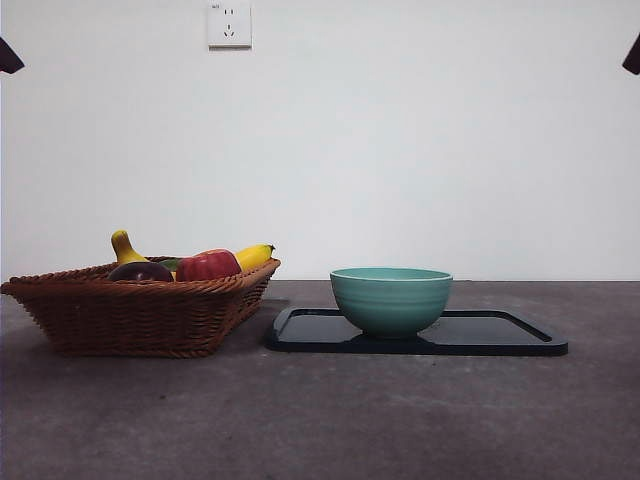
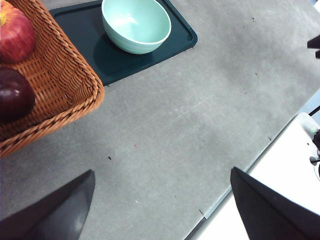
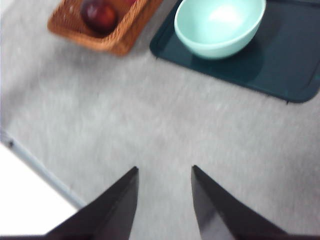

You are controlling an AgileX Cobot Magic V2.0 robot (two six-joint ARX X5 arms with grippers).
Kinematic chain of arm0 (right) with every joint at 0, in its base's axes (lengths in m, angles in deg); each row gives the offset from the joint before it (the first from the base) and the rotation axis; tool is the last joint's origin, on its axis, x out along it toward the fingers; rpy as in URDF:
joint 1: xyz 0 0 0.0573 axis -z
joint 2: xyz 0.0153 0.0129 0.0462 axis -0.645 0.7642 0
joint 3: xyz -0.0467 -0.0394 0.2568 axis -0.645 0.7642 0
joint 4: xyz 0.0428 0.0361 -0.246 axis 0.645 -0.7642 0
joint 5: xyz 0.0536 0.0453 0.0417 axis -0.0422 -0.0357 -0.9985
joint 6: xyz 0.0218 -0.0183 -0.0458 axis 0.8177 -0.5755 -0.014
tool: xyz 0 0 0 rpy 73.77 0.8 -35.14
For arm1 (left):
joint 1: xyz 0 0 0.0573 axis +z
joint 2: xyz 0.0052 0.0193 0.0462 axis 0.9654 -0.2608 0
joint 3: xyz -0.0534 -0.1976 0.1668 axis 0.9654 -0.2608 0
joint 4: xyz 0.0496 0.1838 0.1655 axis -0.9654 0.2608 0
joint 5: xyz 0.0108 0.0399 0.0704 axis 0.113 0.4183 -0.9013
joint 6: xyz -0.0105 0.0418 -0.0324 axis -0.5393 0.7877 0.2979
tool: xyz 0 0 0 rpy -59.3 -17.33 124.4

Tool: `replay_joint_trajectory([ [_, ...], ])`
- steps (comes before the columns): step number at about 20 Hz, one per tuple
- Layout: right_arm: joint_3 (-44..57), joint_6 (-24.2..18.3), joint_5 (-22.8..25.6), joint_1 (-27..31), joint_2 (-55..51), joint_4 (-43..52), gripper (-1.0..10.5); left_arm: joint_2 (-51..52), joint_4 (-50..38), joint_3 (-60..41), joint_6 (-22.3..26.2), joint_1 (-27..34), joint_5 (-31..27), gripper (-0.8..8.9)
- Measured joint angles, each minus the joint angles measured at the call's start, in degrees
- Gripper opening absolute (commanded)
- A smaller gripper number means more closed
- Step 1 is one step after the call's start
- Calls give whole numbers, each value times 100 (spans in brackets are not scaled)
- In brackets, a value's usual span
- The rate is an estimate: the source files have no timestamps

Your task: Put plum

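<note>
The plum (image 2: 14, 95) (glossy, dark maroon) lies in the wicker basket (image 2: 65, 85).

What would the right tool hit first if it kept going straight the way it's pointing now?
Probably bare grey tabletop: nothing lies right ahead of the open right tool. Farther along that line sit the dark rectangular tray and pale green ceramic bowl, though depth is unclear.

Plain white wall (image 1: 420, 140) with a socket (image 1: 229, 24) behind a grey tabletop (image 1: 330, 420).
</note>
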Motion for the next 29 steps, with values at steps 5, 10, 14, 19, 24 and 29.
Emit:
replay_joint_trajectory([
  [5, -9, 728, 120, 0, 289, 743, 239, 0, 13, 0, 0, 0, 0, 433],
  [10, -483, 955, 354, 2, 1128, 1036, 241, 0, -2, 0, 0, 0, 0, 433],
  [14, -1294, 881, 678, 24, 2149, 1095, 279, 0, 0, 0, 0, 0, 0, 433],
  [19, -2271, 669, 723, 151, 3661, 1047, 279, 0, 0, 0, 0, 0, 0, 433],
  [24, -3012, 505, 883, 197, 4957, 1058, 279, 0, 0, 0, 0, 0, 0, 433],
  [29, -3233, 446, 1005, 197, 5899, 1298, 278, 0, 0, 0, 0, 0, 0, 433],
])
